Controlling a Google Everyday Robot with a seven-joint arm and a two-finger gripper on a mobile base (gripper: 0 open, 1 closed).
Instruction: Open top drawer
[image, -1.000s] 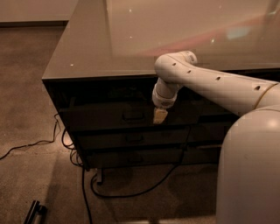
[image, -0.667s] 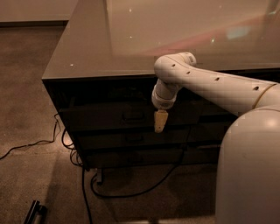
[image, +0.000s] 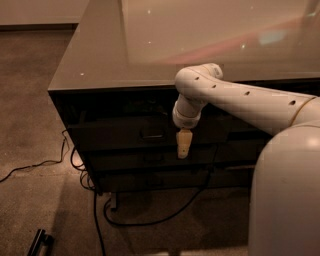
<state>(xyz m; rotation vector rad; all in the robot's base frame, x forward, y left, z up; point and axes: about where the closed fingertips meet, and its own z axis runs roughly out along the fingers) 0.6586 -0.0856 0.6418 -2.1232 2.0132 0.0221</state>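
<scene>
The top drawer (image: 112, 134) is a wide dark front just under the glossy desk top, and it looks closed. Its small loop handle (image: 151, 135) sits at the centre. My gripper (image: 183, 148) hangs from the white arm (image: 235, 95), pointing down in front of the drawer face. It is just right of the handle and slightly below it, apart from it, with its tip over the seam to the slimmer drawer below.
Slimmer dark drawer fronts (image: 145, 160) lie below the top one. The grey desk top (image: 200, 45) overhangs them. Black cables (image: 100, 210) trail on the carpet under and left of the desk. A dark bar (image: 40, 242) lies at bottom left. My white body (image: 285, 195) fills the right.
The gripper has moved down a little in front of the drawer face, staying just right of the handle. The drawer has not moved.
</scene>
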